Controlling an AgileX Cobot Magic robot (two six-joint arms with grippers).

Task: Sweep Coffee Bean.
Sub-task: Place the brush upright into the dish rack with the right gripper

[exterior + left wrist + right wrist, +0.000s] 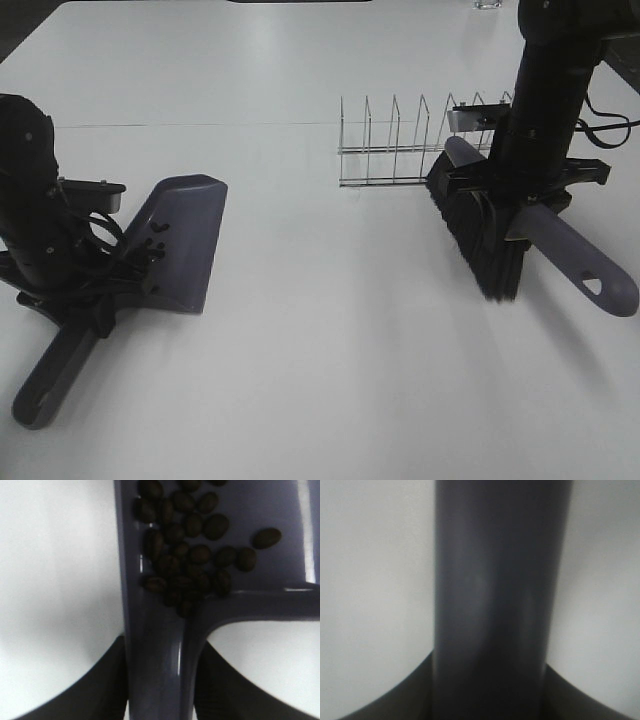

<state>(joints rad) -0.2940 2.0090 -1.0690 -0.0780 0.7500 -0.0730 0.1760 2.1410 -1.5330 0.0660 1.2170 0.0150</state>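
Purple plastic dustpan (185, 235), near left, left gripper (159, 692) pinching its handle, the proper hold for its tiny dark, light, roll-prone coffee beans (192, 555); right gripper (490, 690) clamps black-bristled brush (485, 240).

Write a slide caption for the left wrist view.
Coffee beans heaped at the handle end of the purple dustpan, against the white table.

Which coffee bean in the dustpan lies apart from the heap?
The lone coffee bean on bare dustpan floor, touching no other. The heap crowds against the side wall by the handle.
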